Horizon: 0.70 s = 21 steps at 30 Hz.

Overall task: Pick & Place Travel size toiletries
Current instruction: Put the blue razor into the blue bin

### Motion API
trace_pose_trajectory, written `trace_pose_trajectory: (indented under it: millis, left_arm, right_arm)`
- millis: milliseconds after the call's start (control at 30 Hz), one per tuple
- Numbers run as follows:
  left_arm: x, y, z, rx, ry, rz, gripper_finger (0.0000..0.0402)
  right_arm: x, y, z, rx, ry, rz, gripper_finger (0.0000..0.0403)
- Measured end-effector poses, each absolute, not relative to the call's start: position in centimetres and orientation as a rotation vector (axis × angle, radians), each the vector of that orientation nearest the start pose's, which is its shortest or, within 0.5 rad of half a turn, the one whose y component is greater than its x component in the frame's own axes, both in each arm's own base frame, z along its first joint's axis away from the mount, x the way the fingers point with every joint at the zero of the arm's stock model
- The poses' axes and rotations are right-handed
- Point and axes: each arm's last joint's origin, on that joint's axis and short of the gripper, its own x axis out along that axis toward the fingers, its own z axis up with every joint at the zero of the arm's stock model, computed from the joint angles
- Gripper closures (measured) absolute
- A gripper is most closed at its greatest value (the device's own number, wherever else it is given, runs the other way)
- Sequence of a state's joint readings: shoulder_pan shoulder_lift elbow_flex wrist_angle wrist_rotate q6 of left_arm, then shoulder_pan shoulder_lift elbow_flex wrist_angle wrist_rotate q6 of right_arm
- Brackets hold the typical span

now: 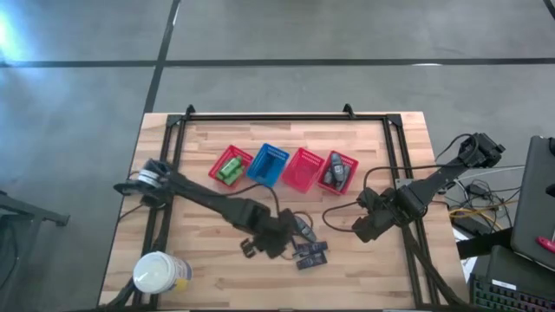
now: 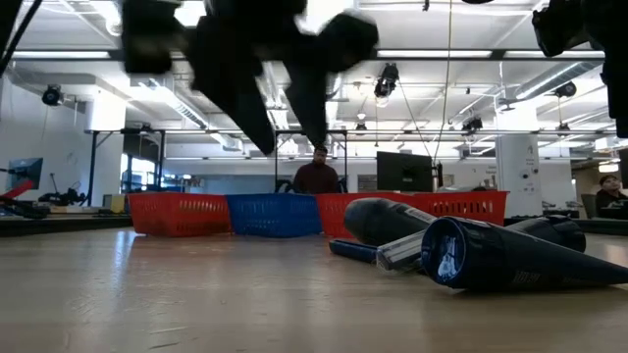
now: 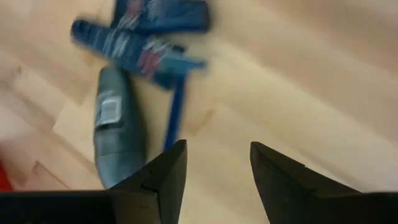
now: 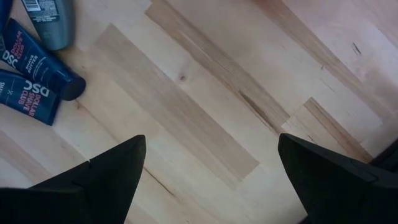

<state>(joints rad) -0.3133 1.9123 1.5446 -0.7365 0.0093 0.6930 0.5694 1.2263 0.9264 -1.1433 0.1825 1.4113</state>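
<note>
**A:** Where are the toiletries?

**B:** A small cluster lies on the wooden counter [image 1: 373, 277], just ahead of the left gripper [image 3: 213, 163]. In its wrist view there is a dark grey oblong container [image 3: 117, 127] with a small label, lying just beyond one of the fingers [image 3: 163, 180]. Next to it is a thin blue stick [image 3: 175, 118], and past that two dark blue tubes [image 3: 134, 46] with printing on them. More dark grey containers [image 1: 336, 170] sit in the far red basket [image 1: 347, 180], and bright-green bottles [image 1: 230, 168] fill the other end basket [image 1: 218, 161].

**A:** And the left jaws?

**B:** Parted a moderate way, holding nothing, with bare wood between them. In the low view they hang above the counter, clear of the surface.

**A:** The right arm?

**B:** The right gripper [image 4: 210, 168] is well apart from the cluster, off to the side. Its jaws are spread wide and empty over bare boards. From its wrist view the blue tubes [image 4: 38, 62] marked DSC and the grey container's end [image 4: 48, 22] lie far out beyond one finger.

**A:** Anything else on the counter?

**B:** A blue basket [image 1: 268, 164] and a second red basket [image 1: 303, 167] stand in the row between the two filled ones. A large white jar [image 1: 159, 273] sits near the front corner in front of the left arm. In the low view a person [image 2: 317, 175] shows in the room behind the baskets.
</note>
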Motion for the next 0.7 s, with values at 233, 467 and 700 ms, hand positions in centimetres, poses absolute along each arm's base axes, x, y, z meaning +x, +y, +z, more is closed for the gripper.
trace_pose_trajectory:
  millis: [233,467,700]
  left_arm:
    - [40.6,-13.0,20.2,0.781,0.903,-0.672,0.0239]
    - [42.4,-13.1,18.8,0.777,0.876,-0.728,0.0248]
    - [43.8,-11.6,16.8,0.749,0.920,-0.728,0.0250]
  right_arm:
    - [16.7,10.1,24.2,0.656,1.246,-0.632,0.0039]
    - [16.7,10.2,24.1,0.675,1.257,-0.631,0.0039]
    - [16.9,10.3,24.2,0.703,1.242,-0.630,0.0039]
